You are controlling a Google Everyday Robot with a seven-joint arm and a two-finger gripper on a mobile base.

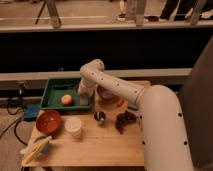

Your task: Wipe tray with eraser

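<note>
The dark-green tray (pixel 52 90) lies at the table's back left, with an orange ball (pixel 66 99) inside it. My white arm reaches over the table from the right, and the gripper (pixel 84 100) hangs at the tray's right end, low over its floor beside the ball. The eraser is not visible; the gripper's end hides that corner of the tray.
A red-orange bowl (pixel 48 121) and a white cup (pixel 73 126) stand in front of the tray. A small dark cup (pixel 100 117), a bunch of dark grapes (pixel 125 120) and a purple bowl (pixel 106 93) sit right of it. A yellowish banana-like thing (pixel 35 149) lies at the front left corner.
</note>
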